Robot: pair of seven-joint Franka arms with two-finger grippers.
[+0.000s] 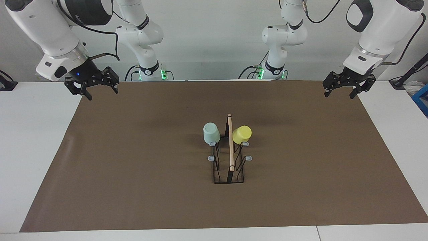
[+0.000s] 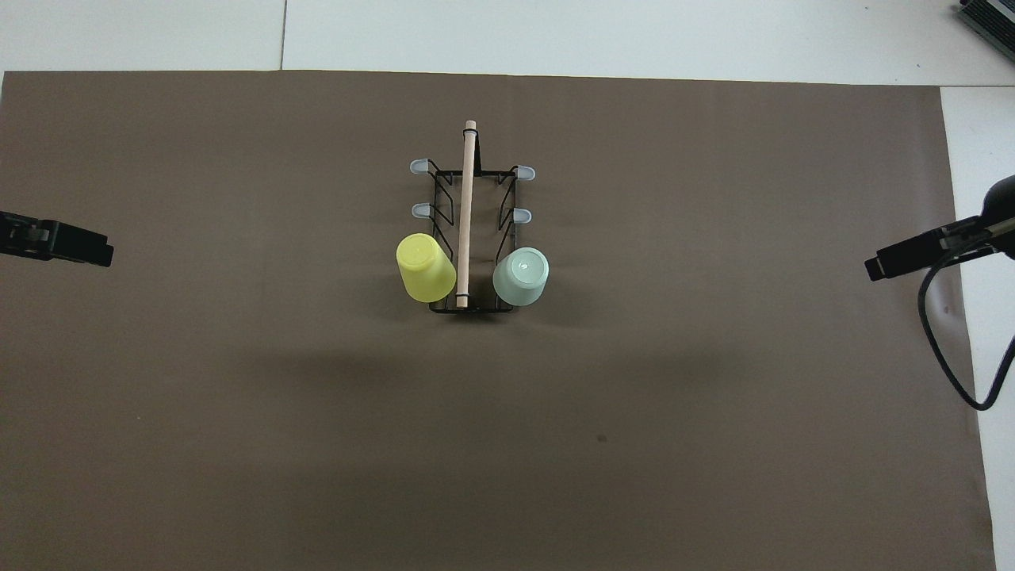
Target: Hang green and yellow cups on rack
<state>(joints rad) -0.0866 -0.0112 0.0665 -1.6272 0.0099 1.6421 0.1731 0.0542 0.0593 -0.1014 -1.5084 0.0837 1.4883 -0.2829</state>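
The black wire rack (image 1: 229, 169) (image 2: 473, 238) with a light wooden bar on top stands mid-table. The mint green cup (image 1: 211, 133) (image 2: 521, 276) hangs upside down on the prong nearest the robots on the right arm's side. The yellow cup (image 1: 241, 134) (image 2: 425, 268) hangs tilted on the matching prong on the left arm's side. My right gripper (image 1: 99, 87) hangs open and empty in the air over the mat's edge at its own end. My left gripper (image 1: 347, 87) hangs open and empty over the mat's edge at the other end. Both arms wait.
A brown mat (image 1: 133, 167) covers most of the white table (image 1: 33, 150). The rack's other grey-tipped prongs (image 1: 248, 158) carry nothing. A black cable (image 2: 947, 357) loops by the right arm. A blue object (image 1: 422, 97) lies at the table's left-arm end.
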